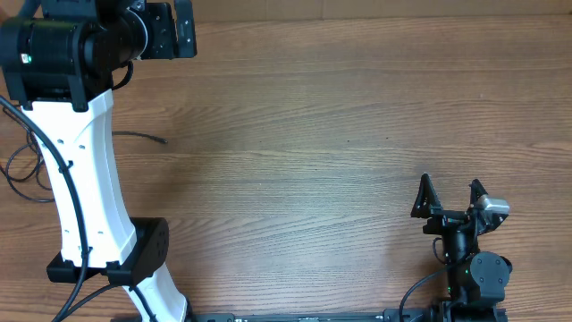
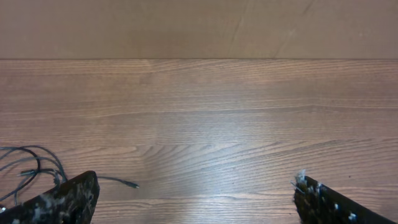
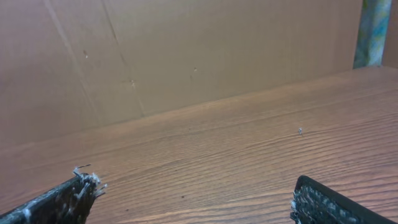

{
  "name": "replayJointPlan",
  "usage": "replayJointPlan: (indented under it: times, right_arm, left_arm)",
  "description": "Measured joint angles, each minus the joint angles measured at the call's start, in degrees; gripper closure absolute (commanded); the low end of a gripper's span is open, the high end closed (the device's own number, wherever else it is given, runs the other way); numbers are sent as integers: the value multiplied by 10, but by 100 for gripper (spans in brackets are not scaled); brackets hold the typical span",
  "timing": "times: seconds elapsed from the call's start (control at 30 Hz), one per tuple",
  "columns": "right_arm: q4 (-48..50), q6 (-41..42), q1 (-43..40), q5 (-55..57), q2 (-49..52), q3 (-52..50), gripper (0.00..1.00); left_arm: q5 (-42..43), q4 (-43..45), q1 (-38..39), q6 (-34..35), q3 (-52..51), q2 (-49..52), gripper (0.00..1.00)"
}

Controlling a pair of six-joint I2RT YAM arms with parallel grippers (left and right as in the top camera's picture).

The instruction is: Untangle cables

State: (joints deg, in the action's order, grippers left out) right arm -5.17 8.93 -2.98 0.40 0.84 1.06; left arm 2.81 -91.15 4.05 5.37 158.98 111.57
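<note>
The cables (image 1: 24,168) are thin black cords lying in loose loops at the table's left edge, partly hidden behind my white left arm. One strand with a small plug end (image 1: 161,140) runs out to the right of the arm. In the left wrist view the loops (image 2: 28,165) are at lower left, and the plug (image 2: 134,184) lies just right of my left finger. My left gripper (image 2: 196,202) is open and empty, held above the table (image 1: 174,31). My right gripper (image 1: 450,195) is open and empty at the near right, far from the cables; its wrist view (image 3: 193,202) shows only bare wood and the cardboard wall.
My white left arm (image 1: 85,170) and its base (image 1: 134,255) stand at the left, over part of the cables. A brown cardboard wall (image 3: 186,56) stands beyond the table's far edge. A small speck (image 3: 300,130) lies on the wood.
</note>
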Motion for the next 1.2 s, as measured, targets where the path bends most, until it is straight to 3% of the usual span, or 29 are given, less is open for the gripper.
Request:
replayJointPlan:
  times: [0.4, 0.5, 0.7, 0.8, 1.03, 1.2]
  right_arm:
    - [0, 0, 0, 0, 0, 0, 0]
    - [0, 0, 0, 0, 0, 0, 0]
    - [0, 0, 0, 0, 0, 0, 0]
    - [0, 0, 0, 0, -1, 0, 0]
    - [0, 0, 0, 0, -1, 0, 0]
    - [0, 0, 0, 0, -1, 0, 0]
  left_arm:
    - [-15, -15, 0, 0, -4, -1, 0]
    - [-22, 16, 0, -1, -73, -29, 0]
    - [-26, 217, 0, -26, -405, -238, 0]
    - [-28, 254, -1, -28, -553, -360, 0]
    - [-31, 272, -15, -43, -771, -544, 0]
    - [-46, 413, -15, -80, -939, -648, 1]
